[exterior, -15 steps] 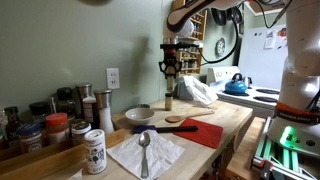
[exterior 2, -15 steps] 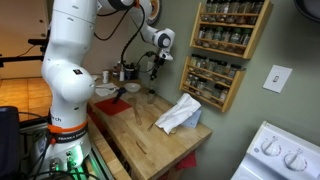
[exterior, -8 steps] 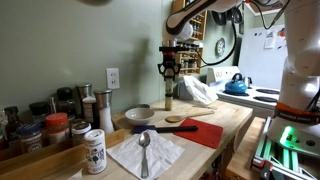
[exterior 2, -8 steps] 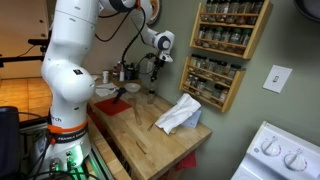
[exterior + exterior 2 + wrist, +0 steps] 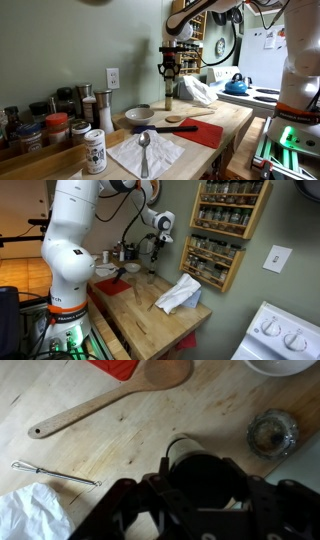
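My gripper (image 5: 170,70) hangs above the wooden counter (image 5: 235,118), shut on a pale, see-through cylindrical container (image 5: 205,478) held upright between the fingers. In the wrist view the container fills the middle, with the fingertips on either side. A small clear glass (image 5: 168,102) stands on the counter to one side of the gripper; it also shows in the wrist view (image 5: 271,432), beside the container. In the exterior view from the robot's side, the gripper (image 5: 153,248) is above the counter, with the same glass (image 5: 150,278) off to one side.
A wooden spoon (image 5: 110,400) lies by a red mat (image 5: 205,132). Nearby are a thin metal tool (image 5: 55,473), a crumpled white cloth (image 5: 178,295), a bowl (image 5: 139,116), a napkin with a metal spoon (image 5: 145,150), spice jars (image 5: 95,152) and a wall spice rack (image 5: 225,230).
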`<move>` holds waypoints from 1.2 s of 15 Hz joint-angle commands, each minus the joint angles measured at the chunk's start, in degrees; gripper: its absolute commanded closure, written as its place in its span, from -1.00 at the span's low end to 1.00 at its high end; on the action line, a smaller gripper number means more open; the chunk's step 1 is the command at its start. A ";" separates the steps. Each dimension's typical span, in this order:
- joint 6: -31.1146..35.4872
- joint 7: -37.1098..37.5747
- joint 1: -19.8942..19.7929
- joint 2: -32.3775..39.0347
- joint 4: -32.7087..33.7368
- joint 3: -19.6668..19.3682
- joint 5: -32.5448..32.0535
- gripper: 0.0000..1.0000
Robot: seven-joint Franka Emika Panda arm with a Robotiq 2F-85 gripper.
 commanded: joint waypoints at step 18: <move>0.22 2.33 1.81 -0.03 -0.68 -0.99 -1.30 0.41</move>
